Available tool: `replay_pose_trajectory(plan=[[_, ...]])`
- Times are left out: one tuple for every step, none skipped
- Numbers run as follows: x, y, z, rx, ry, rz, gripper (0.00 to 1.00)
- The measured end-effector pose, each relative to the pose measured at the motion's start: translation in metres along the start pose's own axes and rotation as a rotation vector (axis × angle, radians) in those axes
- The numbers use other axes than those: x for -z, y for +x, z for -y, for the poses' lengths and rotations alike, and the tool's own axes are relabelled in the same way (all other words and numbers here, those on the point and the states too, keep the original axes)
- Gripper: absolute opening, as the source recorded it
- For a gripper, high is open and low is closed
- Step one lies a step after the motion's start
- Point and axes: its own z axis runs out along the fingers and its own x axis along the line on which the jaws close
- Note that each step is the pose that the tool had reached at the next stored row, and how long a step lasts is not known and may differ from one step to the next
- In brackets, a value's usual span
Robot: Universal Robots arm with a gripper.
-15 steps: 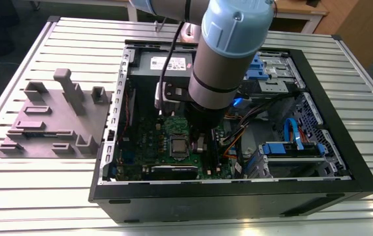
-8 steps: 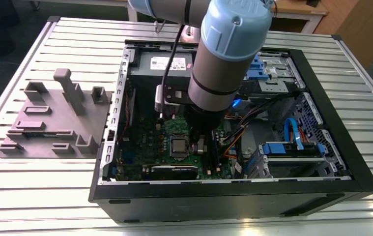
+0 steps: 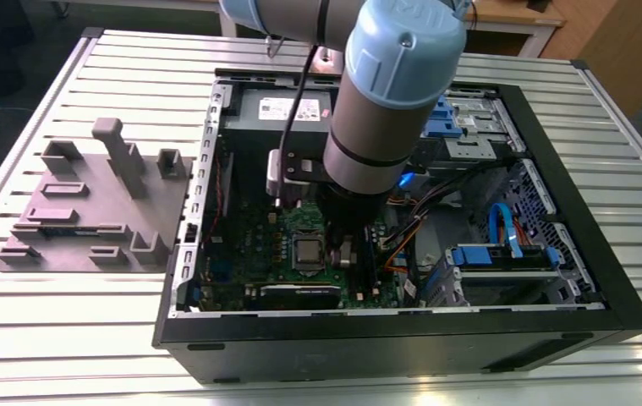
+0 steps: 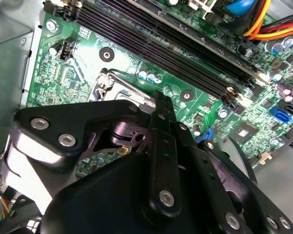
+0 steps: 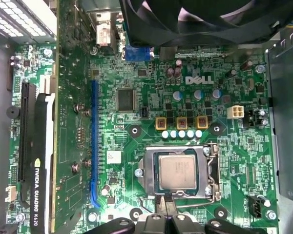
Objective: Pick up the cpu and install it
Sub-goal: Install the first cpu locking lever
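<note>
Already seated: the cpu (image 5: 177,172) lies flat inside the socket frame (image 5: 212,170) mid-motherboard (image 5: 136,73), directly beside the gripper (image 5: 164,207) fingertips, which look pressed together, pinching nothing.

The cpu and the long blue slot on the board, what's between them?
In the first wrist view, the cpu sits in its socket frame; between frame and blue slot lie green board and a white sticker.
</note>
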Motion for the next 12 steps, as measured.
replay_pose_trajectory(plan=[[-0.0009, 0.0001, 0.0001, 0.0, 0.0, 0.0, 0.11], [-0.0016, 0.0002, 0.0001, 0.0, 0.0, 0.0, 0.11], [-0.0023, 0.0004, 0.0002, 0.001, 0.0, -0.0001, 0.11], [-0.0029, 0.0004, 0.0002, 0.001, 0.0001, 0.0, 0.11], [-0.0038, 0.0003, 0.0003, 0.001, 0.0001, 0.0001, 0.11], [-0.0045, 0.0003, 0.0004, 0.001, 0.0001, -0.0001, 0.11], [-0.0052, 0.0004, 0.0005, 0.001, 0.0, -0.0001, 0.11], [-0.006, 0.0004, 0.0006, 0.001, 0.0, -0.0002, 0.11], [-0.0067, 0.0004, 0.0007, 0.001, 0.0, -0.0001, 0.11], [-0.0073, 0.0005, 0.0007, 0.001, 0.0, -0.0003, 0.11], [-0.0079, 0.0006, 0.0008, 0.001, 0.0, -0.0003, 0.11], [-0.0084, 0.0007, 0.0009, 0.001, 0.0, -0.0002, 0.11]])
